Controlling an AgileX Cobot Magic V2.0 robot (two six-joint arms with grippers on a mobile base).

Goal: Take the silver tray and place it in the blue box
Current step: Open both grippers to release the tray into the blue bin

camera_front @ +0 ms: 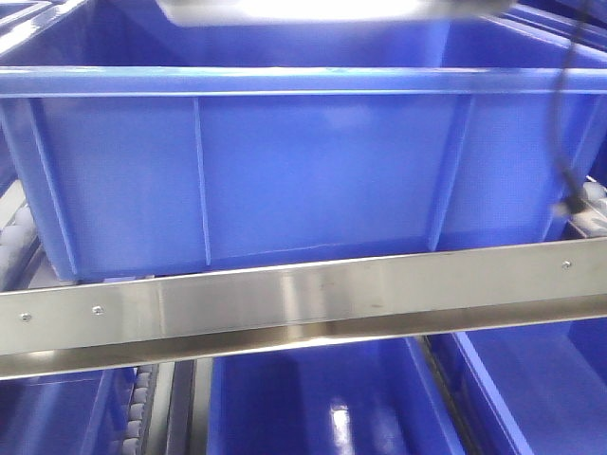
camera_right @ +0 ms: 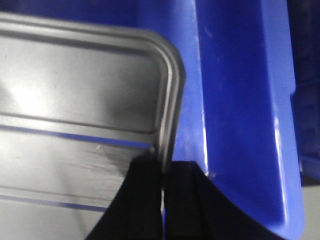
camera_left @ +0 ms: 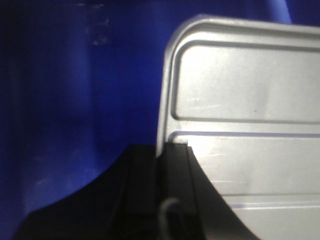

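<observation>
The silver tray (camera_left: pixel 250 100) is shiny, with a rolled rim and raised ridges, and hangs over the inside of the blue box (camera_left: pixel 75 100). My left gripper (camera_left: pixel 160 150) is shut on the tray's left rim. In the right wrist view the silver tray (camera_right: pixel 75 90) fills the left side, and my right gripper (camera_right: pixel 163 167) is shut on its right rim, close to the blue box wall (camera_right: pixel 240 100). The front view shows the blue box (camera_front: pixel 303 171) from outside, with a bright strip of the silver tray (camera_front: pixel 303 8) above its opening. Neither gripper shows there.
A steel rail (camera_front: pixel 303 294) crosses in front of the box. More blue crates (camera_front: pixel 313 398) sit below it. White conveyor rollers (camera_front: pixel 19 227) run along the left, and a black cable (camera_front: pixel 566 114) hangs at the right.
</observation>
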